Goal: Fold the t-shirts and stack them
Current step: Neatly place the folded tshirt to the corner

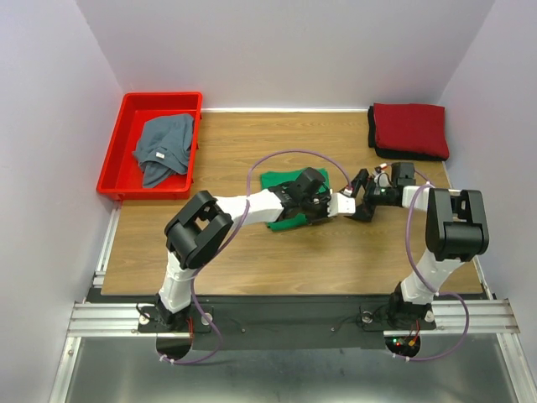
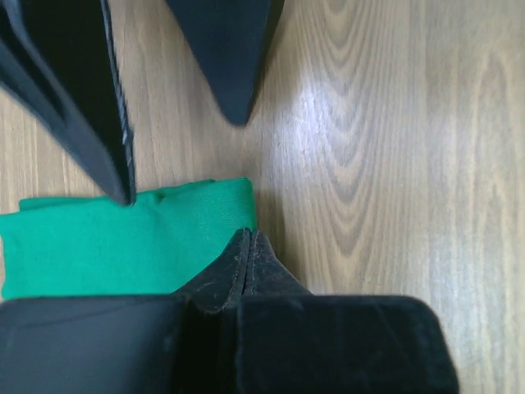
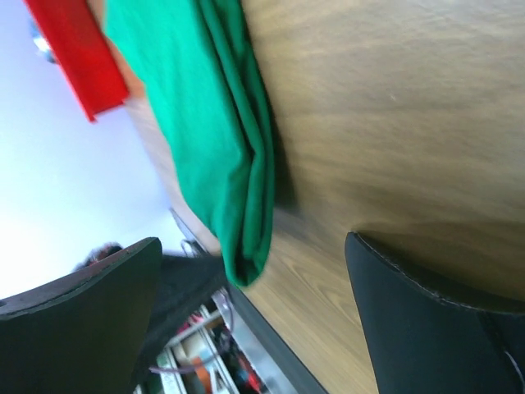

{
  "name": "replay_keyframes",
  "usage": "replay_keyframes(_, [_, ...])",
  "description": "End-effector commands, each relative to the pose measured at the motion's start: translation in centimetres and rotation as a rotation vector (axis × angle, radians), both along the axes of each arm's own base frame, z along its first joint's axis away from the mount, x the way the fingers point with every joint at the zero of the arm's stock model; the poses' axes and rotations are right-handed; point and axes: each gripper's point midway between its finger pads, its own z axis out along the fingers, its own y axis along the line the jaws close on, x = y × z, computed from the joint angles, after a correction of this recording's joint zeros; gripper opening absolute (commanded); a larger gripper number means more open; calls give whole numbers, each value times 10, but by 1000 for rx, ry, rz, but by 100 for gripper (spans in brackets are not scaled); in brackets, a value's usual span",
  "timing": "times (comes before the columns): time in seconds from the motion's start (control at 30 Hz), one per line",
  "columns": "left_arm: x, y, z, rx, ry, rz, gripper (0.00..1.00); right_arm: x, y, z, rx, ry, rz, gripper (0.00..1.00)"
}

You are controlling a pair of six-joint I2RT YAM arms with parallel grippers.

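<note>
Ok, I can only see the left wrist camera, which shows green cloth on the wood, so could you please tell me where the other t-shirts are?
Observer: The dark red t-shirt lies folded at the far right corner of the table, on top of a black one.
Operator: Thank you. And the grey-blue one?
Observer: The grey-blue t-shirt lies crumpled in the red bin at the far left.
Operator: Has the green one reached the pile yet?
Observer: No. The green t-shirt lies folded mid-table, well apart from the dark red one.
</note>
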Motion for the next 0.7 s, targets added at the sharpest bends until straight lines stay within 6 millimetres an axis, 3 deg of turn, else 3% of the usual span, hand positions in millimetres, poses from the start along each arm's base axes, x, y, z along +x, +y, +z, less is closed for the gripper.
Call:
replay_keyframes(0.0, [1, -19, 76, -157, -22, -18, 0, 24, 18, 8, 22, -108, -60, 100])
replay_keyframes(0.17, [2, -18, 90, -194, 9, -6, 0, 23, 40, 6, 89, -99, -111, 100])
replay_keyframes(0.3, [0, -17, 98, -205, 11, -13, 0, 40, 46, 13, 100, -172, -160, 98])
replay_keyframes(0.67, [-3, -17, 95, -201, 36, -24, 0, 81, 60, -20, 25, -169, -233, 78])
